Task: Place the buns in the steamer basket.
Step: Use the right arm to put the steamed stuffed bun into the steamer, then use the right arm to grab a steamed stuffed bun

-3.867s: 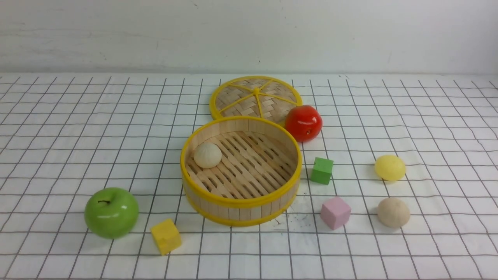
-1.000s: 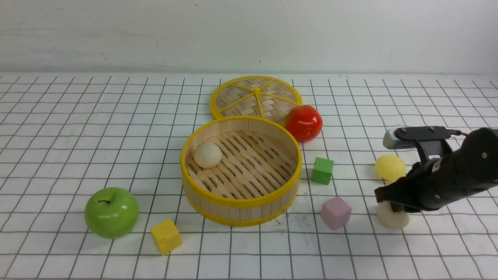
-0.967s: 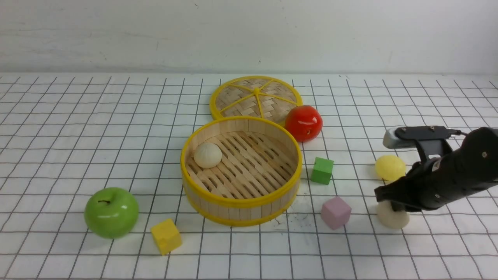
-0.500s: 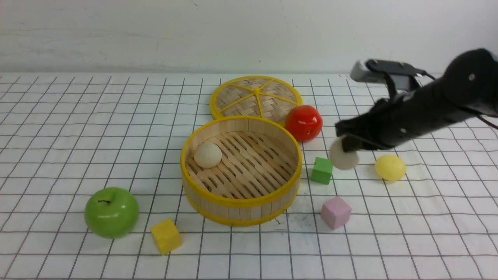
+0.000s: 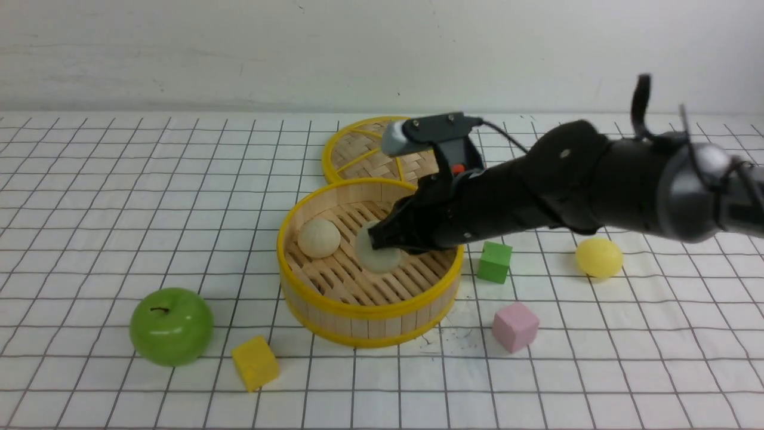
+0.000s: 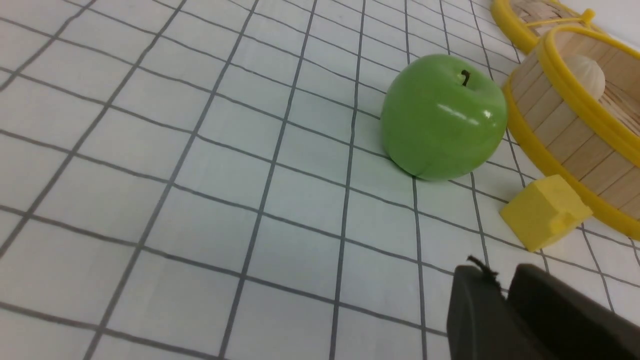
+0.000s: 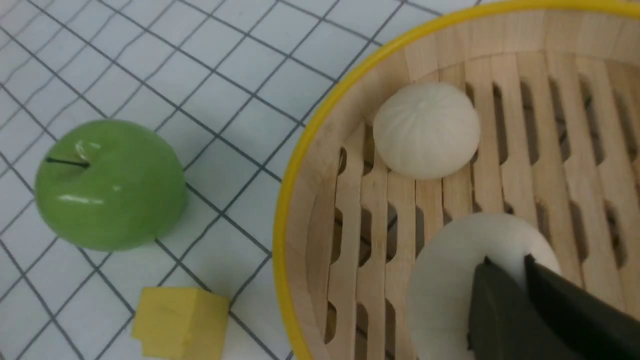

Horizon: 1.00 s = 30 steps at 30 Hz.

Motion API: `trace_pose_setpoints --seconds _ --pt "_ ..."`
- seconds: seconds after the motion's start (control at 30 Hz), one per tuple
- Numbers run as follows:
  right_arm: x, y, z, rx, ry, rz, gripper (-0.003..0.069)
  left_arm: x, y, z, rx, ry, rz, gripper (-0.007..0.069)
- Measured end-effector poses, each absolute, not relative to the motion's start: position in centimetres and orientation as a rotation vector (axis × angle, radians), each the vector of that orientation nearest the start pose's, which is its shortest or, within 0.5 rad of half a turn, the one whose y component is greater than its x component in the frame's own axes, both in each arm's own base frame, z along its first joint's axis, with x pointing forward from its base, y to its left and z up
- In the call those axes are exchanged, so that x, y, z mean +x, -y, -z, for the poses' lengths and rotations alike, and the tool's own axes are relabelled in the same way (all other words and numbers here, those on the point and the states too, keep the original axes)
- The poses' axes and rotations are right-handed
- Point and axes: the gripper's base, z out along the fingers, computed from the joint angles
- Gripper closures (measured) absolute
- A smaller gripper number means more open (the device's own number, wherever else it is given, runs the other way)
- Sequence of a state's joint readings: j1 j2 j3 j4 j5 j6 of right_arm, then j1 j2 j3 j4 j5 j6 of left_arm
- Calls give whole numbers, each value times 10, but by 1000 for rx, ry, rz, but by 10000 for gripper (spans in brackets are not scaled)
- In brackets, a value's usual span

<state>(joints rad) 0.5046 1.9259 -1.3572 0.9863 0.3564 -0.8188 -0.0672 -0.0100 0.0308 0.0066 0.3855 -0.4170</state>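
Two of the three buns are sitting within the wall of the steamer basket (image 5: 358, 310). The first cream bun (image 5: 318, 237) is resting on the slats by the left wall. The right hand (image 5: 382, 242) is grasping the second cream bun (image 5: 377, 258) low over the centre; floor contact cannot be determined. The pale yellow bun (image 5: 598, 257) is lying on the counter (image 5: 119, 209), right of the green cube (image 5: 494, 261). The left hand (image 6: 505, 310) is hovering near the yellow cube (image 6: 545, 212); whether it is released or clenched cannot be determined.
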Motion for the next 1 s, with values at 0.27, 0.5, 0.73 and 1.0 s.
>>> trace_pose_setpoints --seconds 0.27,0.5,0.73,1.0 --pt "376 -237 -195 -475 -2285 -676 559 52 3 -169 -327 -1874 323 529" --pt "380 -231 -201 -449 -2264 -657 373 52 3 -169 -327 -1874 323 522" --pt "379 -193 -247 -496 -2214 -680 256 52 3 -169 -327 -1874 323 522" --pt "392 -104 -280 -477 -2190 -465 252 52 3 -169 -327 -1874 323 522"
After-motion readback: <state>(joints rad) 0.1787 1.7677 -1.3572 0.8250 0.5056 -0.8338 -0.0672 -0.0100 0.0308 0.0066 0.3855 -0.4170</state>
